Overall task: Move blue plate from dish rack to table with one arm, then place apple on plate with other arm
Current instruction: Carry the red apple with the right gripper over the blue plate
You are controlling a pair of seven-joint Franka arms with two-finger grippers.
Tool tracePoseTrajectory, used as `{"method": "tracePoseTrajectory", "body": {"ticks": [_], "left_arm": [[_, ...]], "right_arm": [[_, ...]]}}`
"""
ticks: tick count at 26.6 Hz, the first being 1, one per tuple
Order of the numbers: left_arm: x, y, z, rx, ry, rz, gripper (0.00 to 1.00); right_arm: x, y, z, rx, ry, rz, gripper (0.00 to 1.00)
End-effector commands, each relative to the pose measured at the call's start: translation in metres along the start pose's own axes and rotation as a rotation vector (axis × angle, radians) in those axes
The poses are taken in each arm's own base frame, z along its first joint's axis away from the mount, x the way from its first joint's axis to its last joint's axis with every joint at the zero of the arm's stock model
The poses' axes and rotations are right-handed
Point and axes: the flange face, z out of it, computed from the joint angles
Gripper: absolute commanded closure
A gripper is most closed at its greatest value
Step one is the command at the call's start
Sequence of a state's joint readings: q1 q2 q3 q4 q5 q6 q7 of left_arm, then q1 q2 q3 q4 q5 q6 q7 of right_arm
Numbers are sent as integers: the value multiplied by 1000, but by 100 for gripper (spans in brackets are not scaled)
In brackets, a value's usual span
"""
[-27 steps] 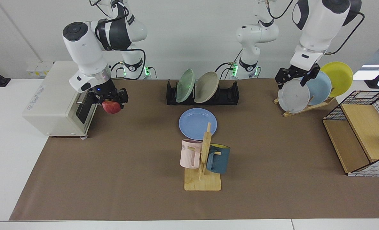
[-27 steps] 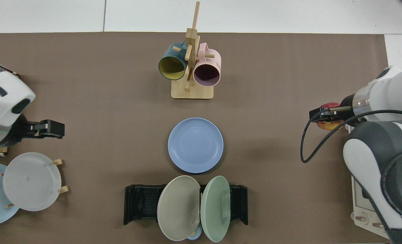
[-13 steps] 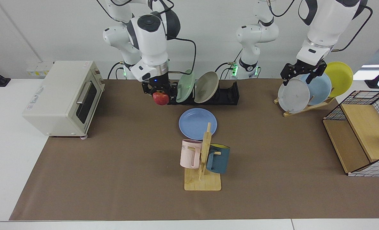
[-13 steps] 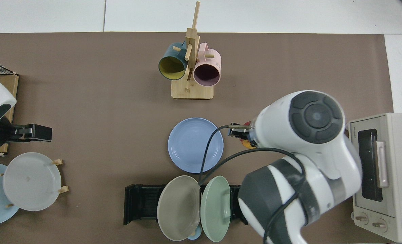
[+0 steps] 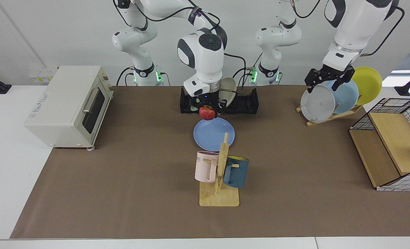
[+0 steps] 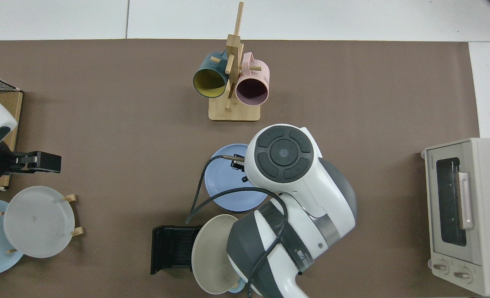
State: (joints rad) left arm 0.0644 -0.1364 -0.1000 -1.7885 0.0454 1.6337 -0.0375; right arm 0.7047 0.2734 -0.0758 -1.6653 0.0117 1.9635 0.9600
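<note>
A: Right tool (image 5: 207, 108) is pinching the apple (image 5: 207, 112), up in the air at the plate's (image 5: 213, 133) twelve o'clock edge.

B: And the plate lies flat on the worktop (image 5: 121, 180), out of the rack (image 5: 246, 102), which sits just past it at twelve.

A: From above, the right arm's big white joint covers the plate's nine o'clock side, and only the bare blue at three shows (image 6: 222, 182). The apple is hidden under the arm there.

B: Rack from above (image 6: 172, 248) has a beige plate (image 6: 211, 256) standing in it.

A: Left tool (image 5: 326, 80) waits way out at the worktop's two o'clock corner, above the grey plate (image 5: 317, 103) on the wooden stand. Its fingers are spread, nothing between them.

B: Mug tree (image 5: 220, 173) stands just at the plate's six, pink and blue mugs hanging.
</note>
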Motion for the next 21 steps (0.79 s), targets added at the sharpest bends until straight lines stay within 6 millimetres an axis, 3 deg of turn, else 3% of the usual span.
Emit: {"method": "tracePoseTrajectory", "body": {"ticks": [1, 7, 21], "left_arm": [[0, -4, 1, -19, 7, 7, 0], [0, -2, 1, -19, 5, 10, 0], [0, 1, 2, -19, 4, 15, 0]], "right_arm": [[-3, -27, 42, 13, 9, 38, 100], [-7, -22, 95, 12, 10, 37, 100], [-21, -1, 142, 13, -60, 74, 96]]}}
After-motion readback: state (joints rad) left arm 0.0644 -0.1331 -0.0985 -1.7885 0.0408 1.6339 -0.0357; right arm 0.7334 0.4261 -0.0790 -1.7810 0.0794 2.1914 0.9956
